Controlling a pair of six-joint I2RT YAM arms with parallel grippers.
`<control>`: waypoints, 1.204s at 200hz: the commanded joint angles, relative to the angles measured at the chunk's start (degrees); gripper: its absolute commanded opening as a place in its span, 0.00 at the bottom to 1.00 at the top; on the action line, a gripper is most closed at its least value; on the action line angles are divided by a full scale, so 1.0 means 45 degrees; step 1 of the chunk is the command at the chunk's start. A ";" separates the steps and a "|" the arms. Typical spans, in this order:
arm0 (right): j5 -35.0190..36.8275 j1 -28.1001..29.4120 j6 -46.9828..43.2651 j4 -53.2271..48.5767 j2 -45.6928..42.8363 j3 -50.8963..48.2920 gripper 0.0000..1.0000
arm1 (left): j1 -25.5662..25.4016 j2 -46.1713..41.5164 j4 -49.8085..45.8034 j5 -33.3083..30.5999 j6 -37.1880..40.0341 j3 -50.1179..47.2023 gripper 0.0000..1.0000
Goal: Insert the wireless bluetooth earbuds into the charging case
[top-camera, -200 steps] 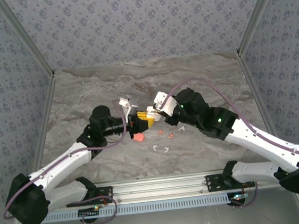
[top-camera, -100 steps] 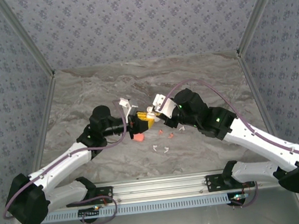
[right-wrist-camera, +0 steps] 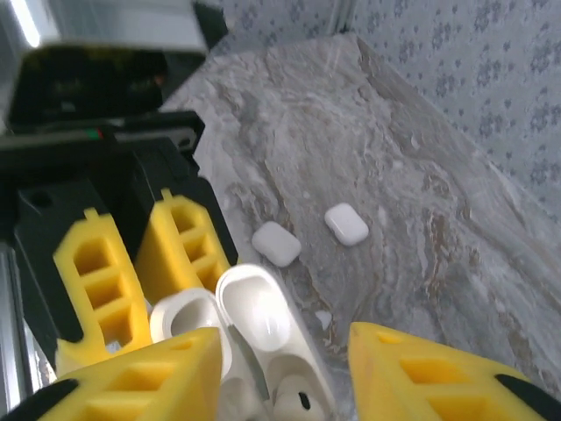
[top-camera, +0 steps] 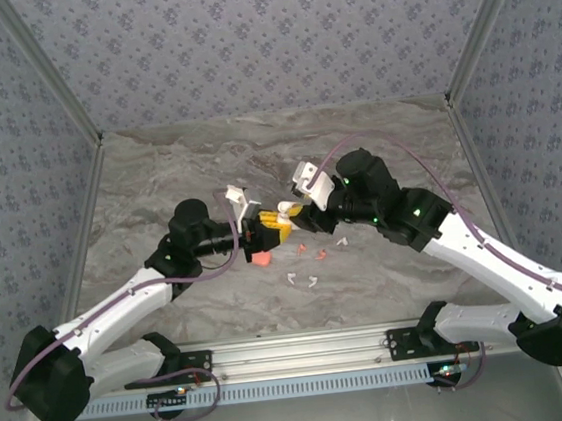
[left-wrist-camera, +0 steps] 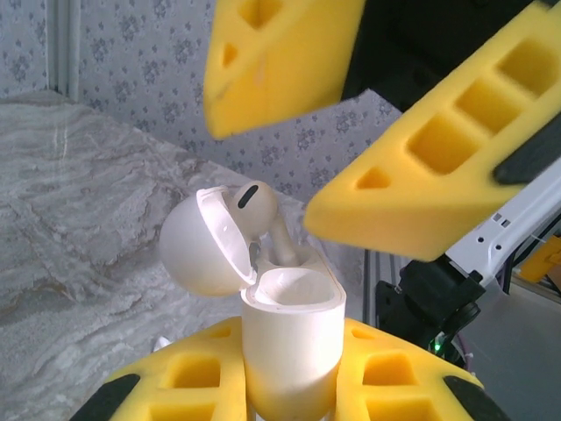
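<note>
Left wrist: earbud stem partly hidden in case

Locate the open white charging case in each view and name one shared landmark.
Top external: charging case at centre, between the two arms.
Left wrist: bottom centre, lid hinged open leftward.
Right wrist: bottom centre, seen from above.
Shared landmark: the yellow left gripper clamping it.

I count one open white case, two shut white cases, one pink case, one seated earbud, three loose white earbuds, two loose pink earbuds.
</note>
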 commanded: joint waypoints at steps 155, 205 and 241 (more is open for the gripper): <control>-0.1280 -0.2172 0.6691 -0.1635 -0.0601 0.0774 0.59 | -0.0870 -0.0807 0.2798 -0.3984 0.3898 -0.1235 0.00; -0.1249 -0.1619 0.7043 -0.1340 0.0327 0.1007 0.61 | -0.0870 -0.0720 0.2584 -0.3793 0.4142 -0.0949 0.00; -0.1092 -0.1392 0.7026 -0.0820 0.0810 0.1157 0.58 | -0.0870 -0.0808 0.2460 -0.3739 0.4122 -0.0925 0.00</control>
